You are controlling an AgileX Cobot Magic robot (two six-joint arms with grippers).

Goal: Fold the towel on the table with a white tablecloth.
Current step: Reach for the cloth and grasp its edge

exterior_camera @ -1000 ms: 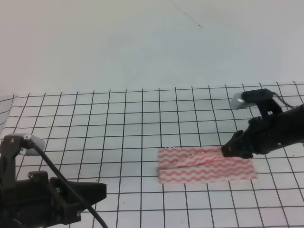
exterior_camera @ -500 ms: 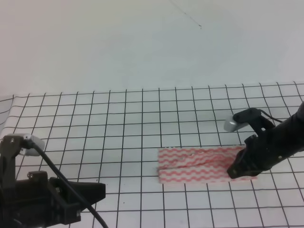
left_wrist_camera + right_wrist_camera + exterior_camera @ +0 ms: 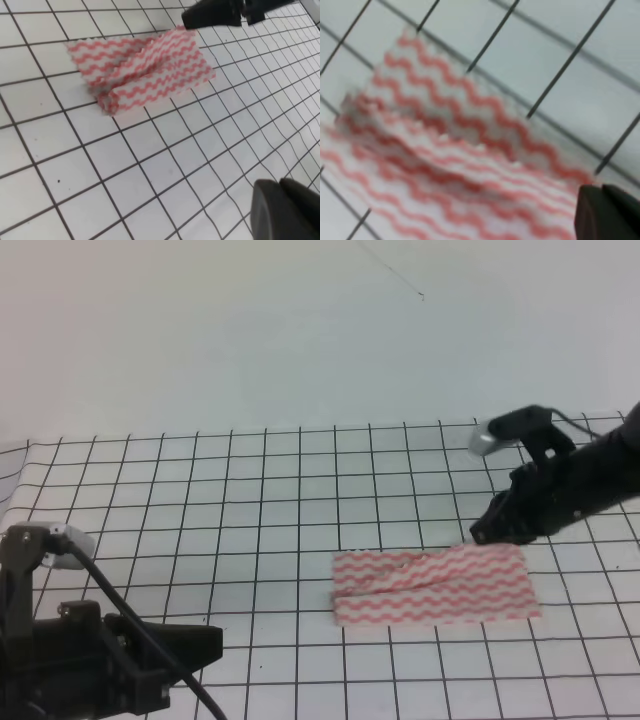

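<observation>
Now the right gripper (image 3: 482, 534) slants down to the towel's (image 3: 432, 585) upper right corner; whether it pinches cloth is unclear. Lower left, the left gripper (image 3: 205, 640) rests level, grip unreadable.

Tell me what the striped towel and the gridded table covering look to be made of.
The towel looks like thin woven or nonwoven cloth, matte: it lies limp in soft folds with a zigzag-cut edge. The tablecloth seems a smooth printed fabric or vinyl sheet; which of the two cannot be told.
</observation>
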